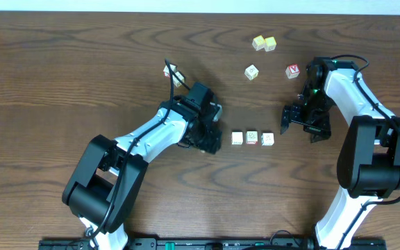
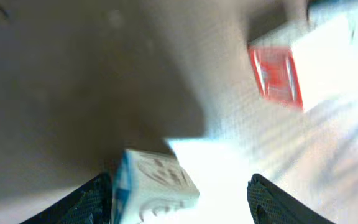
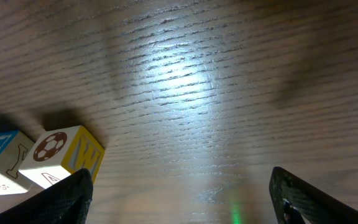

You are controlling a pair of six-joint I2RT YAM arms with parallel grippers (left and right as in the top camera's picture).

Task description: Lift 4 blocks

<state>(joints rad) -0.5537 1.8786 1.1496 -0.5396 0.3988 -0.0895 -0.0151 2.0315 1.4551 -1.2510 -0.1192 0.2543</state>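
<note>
Plainly, block [image 3: 59, 157] with W (yellow).

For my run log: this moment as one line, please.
left gripper open around block; right gripper open, empty; three blocks in row

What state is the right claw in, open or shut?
Open: the right claw shows fingers wide apart, only bare table between them.

text | block [image 3: 64, 158]: pale "W" on yellow side face | rest: unreadable
</note>
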